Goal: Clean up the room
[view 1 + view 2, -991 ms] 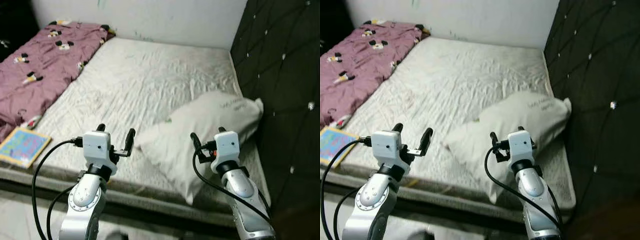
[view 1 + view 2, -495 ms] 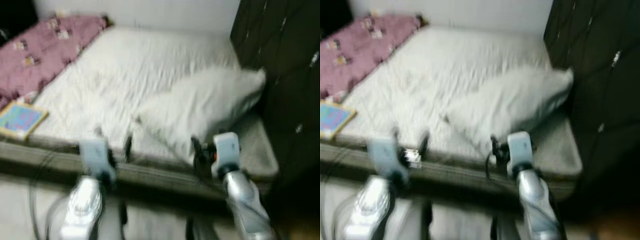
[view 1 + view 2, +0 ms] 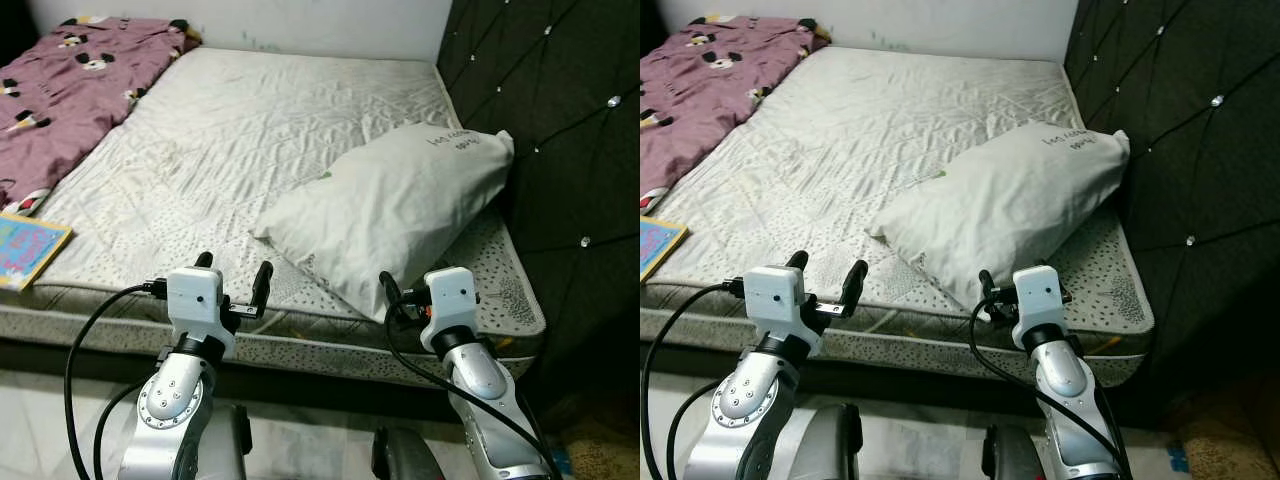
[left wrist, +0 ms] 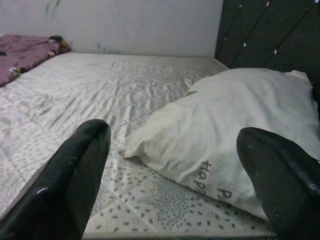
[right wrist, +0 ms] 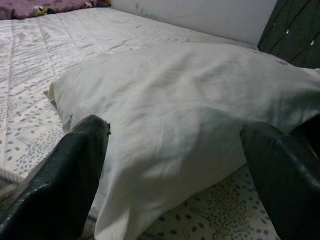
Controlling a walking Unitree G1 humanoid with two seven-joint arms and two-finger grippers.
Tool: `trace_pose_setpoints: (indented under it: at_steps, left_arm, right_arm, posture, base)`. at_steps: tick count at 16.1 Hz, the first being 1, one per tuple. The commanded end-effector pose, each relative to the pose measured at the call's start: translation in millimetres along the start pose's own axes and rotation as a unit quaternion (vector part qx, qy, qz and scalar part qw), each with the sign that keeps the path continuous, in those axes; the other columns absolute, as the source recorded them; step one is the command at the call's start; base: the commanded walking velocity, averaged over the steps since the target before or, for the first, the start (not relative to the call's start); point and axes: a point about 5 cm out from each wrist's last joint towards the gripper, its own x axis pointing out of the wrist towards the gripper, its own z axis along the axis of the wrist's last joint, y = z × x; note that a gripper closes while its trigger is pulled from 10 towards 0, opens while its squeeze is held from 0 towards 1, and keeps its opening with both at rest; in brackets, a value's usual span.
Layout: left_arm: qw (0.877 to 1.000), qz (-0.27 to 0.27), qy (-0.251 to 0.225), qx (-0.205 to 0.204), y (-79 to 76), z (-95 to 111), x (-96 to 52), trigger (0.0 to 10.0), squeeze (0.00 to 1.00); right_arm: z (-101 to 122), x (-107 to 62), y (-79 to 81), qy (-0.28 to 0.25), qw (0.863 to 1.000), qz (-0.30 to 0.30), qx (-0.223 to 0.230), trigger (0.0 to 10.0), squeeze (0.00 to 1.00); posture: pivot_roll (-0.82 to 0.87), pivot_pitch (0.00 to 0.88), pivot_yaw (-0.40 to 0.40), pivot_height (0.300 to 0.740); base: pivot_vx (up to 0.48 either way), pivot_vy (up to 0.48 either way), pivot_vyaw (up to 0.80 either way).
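You had the robot standing at the side of the bed (image 3: 300,130), and I judged the step in hand to be the approach to the pillow (image 3: 390,215), which lay askew on the bare mattress, its far end against the dark tufted headboard (image 3: 560,120). The left tool (image 3: 232,278) hovered over the mattress edge with its fingers apart, empty; the right tool (image 3: 1018,298) hung just before the pillow's near corner, fingers also spread and holding nothing. Your next move probably called for reaching forward and closing on the pillow to square it. A purple blanket (image 3: 60,90) and a colourful book (image 3: 25,250) lay to the left. No container was visible.
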Motion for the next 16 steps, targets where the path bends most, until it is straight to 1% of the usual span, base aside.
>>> trace_pose_setpoints:
  at_steps: [1,4,7,8,13,16]
  left_arm:
    - [1.0,-0.007,-0.007,0.001,-1.0,3.7,-0.2,10.0,0.0]
    - [1.0,-0.01,-0.005,-0.001,-2.1,3.1,0.2,10.0,0.0]
    - [1.0,-0.012,-0.005,0.0,-2.2,2.9,1.0,10.0,0.0]
    - [1.0,-0.008,0.003,-0.009,-2.5,0.9,1.3,10.0,0.0]
    - [1.0,-0.002,0.008,-0.006,-4.1,-0.8,2.5,10.0,0.0]
    - [1.0,0.001,0.008,-0.004,-3.6,-0.6,3.0,10.0,0.0]
  right_arm:
    - [2.9,0.4,-0.3,-0.006,1.0,0.001,0.003,10.0,0.0]
    - [3.4,1.1,-0.6,-0.007,1.0,0.0,0.001,10.0,0.0]
    - [3.7,1.6,-0.9,-0.008,1.0,-0.001,0.0,10.0,0.0]
    - [3.9,1.8,-1.0,-0.008,1.0,-0.002,0.001,10.0,0.0]
    - [3.1,2.6,-0.7,-0.008,1.0,-0.001,0.002,10.0,0.0]
    - [3.1,2.4,0.2,-0.01,1.0,0.004,0.005,10.0,0.0]
  posture:
    - [0.0,0.112,-0.011,0.553]
    - [0.0,0.111,-0.01,0.553]
    - [0.0,0.11,-0.009,0.553]
    - [0.0,0.109,-0.009,0.553]
    - [0.0,0.106,-0.009,0.553]
    - [0.0,0.105,-0.009,0.523]
  base:
    - [0.48,0.0,0.0]
    - [0.48,0.0,0.0]
    - [0.34,0.0,0.0]
    - [0.277,0.0,0.0]
    - [0.0,0.0,0.0]
    - [0.0,0.0,0.0]
